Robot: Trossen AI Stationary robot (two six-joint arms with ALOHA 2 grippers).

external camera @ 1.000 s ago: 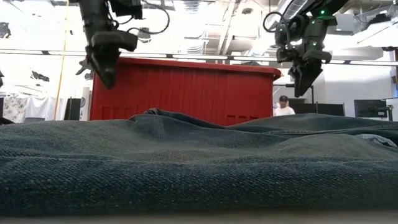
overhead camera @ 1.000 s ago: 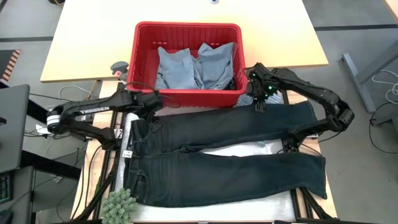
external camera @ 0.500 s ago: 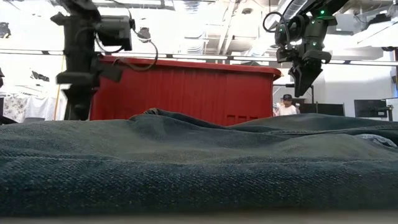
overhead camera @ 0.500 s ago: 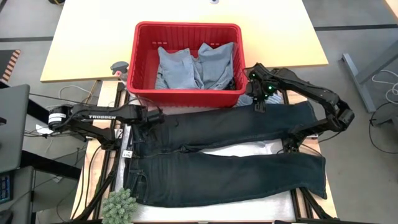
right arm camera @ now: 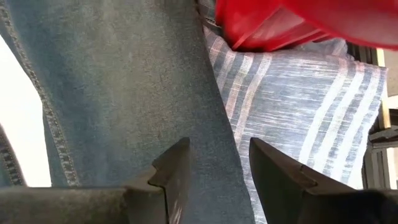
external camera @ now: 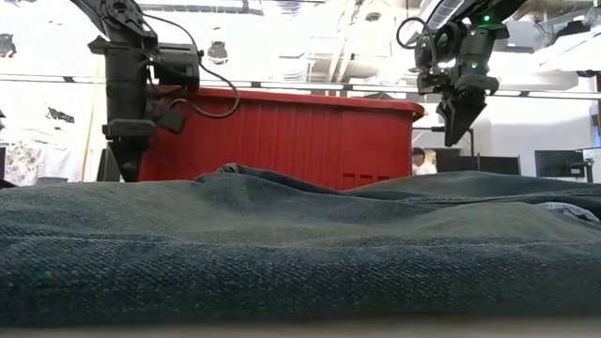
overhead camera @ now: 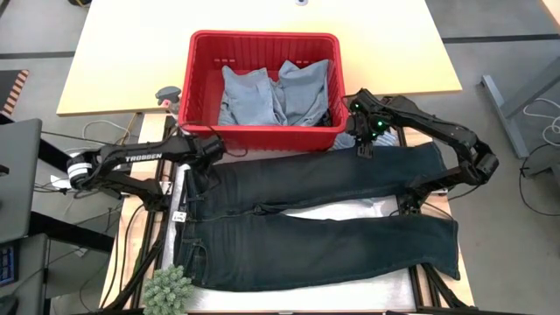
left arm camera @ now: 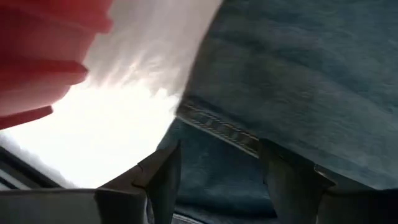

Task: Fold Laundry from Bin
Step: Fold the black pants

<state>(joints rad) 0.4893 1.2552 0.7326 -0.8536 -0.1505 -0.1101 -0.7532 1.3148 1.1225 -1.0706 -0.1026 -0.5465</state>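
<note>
Now that your left hand [overhead camera: 210,150] has dropped onto the jeans' [overhead camera: 315,219] waistband corner, fingers apart astride the hem, you can pinch. Your right hand [overhead camera: 365,149], also parted, stays above the leg edge beside striped laundry [right arm camera: 298,93].

Bright overhead light; left wrist view glare-washed, blurred.

Bin [overhead camera: 262,136] blocks beyond jeans [overhead camera: 315,227]; room above jeans.
</note>
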